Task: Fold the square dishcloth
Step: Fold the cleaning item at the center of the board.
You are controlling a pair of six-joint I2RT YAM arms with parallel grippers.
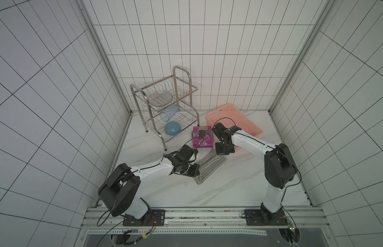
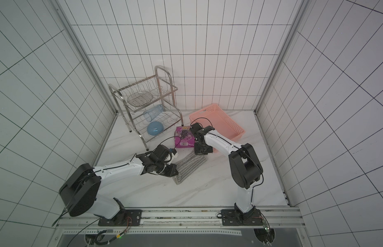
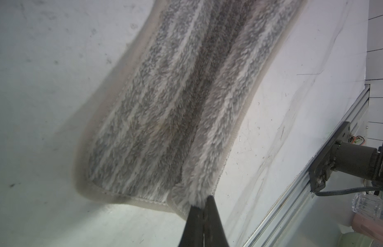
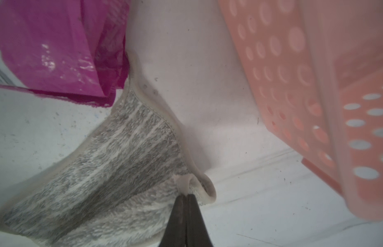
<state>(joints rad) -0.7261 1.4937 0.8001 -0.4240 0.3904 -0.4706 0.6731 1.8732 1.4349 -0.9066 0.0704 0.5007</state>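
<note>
White-tiled walls box in your marble tabletop (image 1: 229, 188). The square dishcloth (image 1: 209, 163) sits at frame centre in both top views, just below the magenta snack packet (image 1: 202, 136). Your left gripper (image 3: 204, 202) is clenched on one corner. Your right gripper (image 4: 187, 195) is pinched tight on another, near the pink basket (image 1: 220, 109). Gripping two corners at once probably lets you carry one edge over evenly, so the fold lands square.
</note>
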